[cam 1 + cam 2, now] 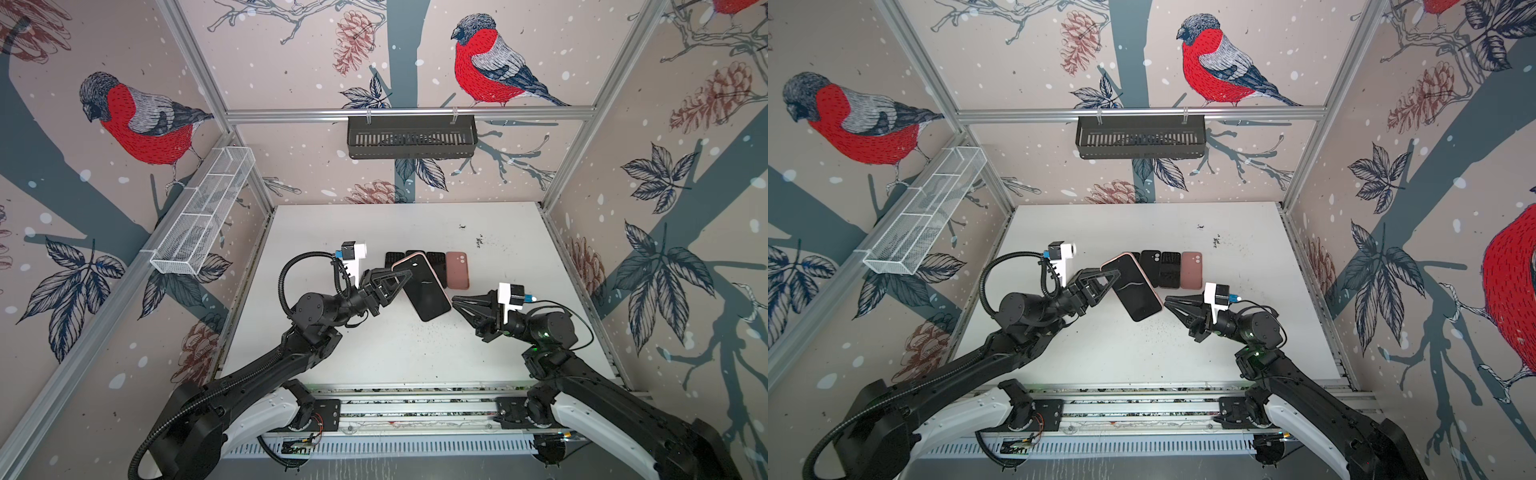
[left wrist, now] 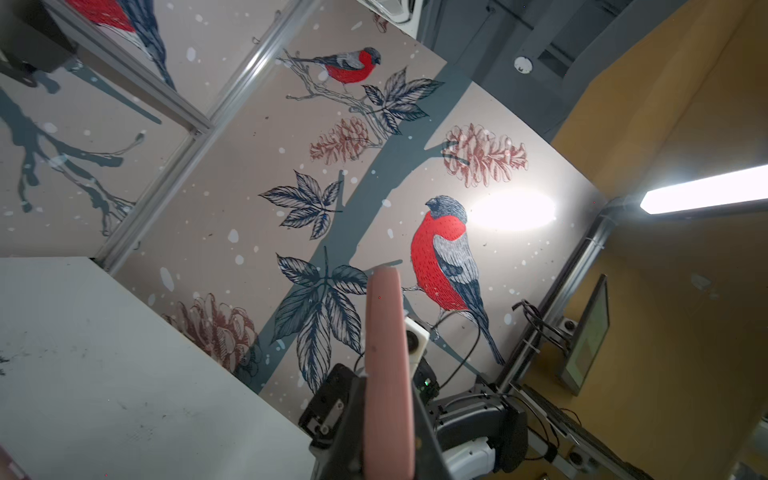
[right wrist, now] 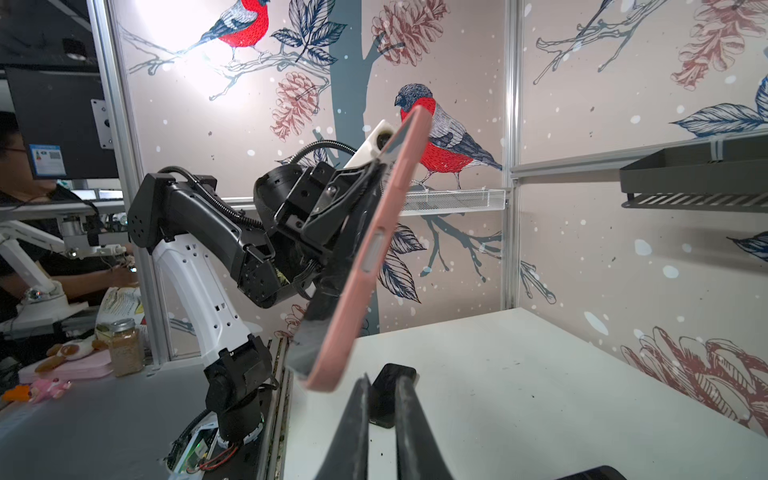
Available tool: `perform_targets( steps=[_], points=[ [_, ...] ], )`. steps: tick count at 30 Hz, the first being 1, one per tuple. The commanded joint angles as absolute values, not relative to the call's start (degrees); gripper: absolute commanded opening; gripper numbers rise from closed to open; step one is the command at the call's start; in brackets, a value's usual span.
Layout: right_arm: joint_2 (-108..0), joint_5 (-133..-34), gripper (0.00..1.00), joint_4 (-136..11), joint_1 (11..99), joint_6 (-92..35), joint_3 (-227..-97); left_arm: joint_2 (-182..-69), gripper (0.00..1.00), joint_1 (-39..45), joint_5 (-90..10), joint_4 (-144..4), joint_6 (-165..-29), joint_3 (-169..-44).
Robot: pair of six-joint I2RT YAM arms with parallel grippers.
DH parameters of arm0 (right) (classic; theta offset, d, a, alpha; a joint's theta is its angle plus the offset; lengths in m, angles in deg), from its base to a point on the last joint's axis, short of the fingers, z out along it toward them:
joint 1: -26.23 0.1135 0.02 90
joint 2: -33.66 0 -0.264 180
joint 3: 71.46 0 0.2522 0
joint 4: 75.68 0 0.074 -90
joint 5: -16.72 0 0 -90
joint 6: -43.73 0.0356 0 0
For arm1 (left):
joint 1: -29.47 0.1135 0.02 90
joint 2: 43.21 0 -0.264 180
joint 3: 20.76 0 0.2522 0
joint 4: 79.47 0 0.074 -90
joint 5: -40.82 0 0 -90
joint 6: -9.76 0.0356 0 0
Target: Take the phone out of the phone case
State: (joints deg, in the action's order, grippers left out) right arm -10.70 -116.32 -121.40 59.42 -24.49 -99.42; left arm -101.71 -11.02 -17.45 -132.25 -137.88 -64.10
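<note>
Right wrist view, phone (image 3: pixel 353 257) just ahead of right claw (image 3: pixel 381 384)

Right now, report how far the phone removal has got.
Done: the left pincer holds the phone, in its pink case, off the table. In hand: the right pincer sits by its lower corner, gripping nothing. Left: the phone is still inside the case.

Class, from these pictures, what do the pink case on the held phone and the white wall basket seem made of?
Pink case: probably silicone or soft plastic, matte; it shows a rounded, glare-free edge with moulded buttons. White basket: likely painted metal wire mesh; thin see-through grid with straight rims.
</note>
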Motion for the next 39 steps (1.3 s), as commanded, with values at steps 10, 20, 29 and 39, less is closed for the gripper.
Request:
perform_targets(
  steps=[10, 20, 29, 39],
  points=[
    [-11.23, -116.10, 0.32, -124.51, 59.10, -16.73, -102.15, -102.03, 0.00, -14.48, -26.89, -139.67, -142.26, -62.97],
    [-6.87, -116.26, 0.64, -117.92, 58.84, -12.44, -102.74, -101.48, 0.00, -14.45, -29.04, -139.68, -142.28, -62.64],
    [-9.27, -119.51, 0.60, -118.08, 58.92, -10.95, -103.72, -100.07, 0.00, -14.42, -27.20, -135.83, -137.98, -63.11],
    [-12.57, -120.49, 0.49, -121.92, 59.44, -7.60, -104.99, -100.93, 0.00, -14.54, -26.22, -136.88, -137.54, -63.33]
  ],
)
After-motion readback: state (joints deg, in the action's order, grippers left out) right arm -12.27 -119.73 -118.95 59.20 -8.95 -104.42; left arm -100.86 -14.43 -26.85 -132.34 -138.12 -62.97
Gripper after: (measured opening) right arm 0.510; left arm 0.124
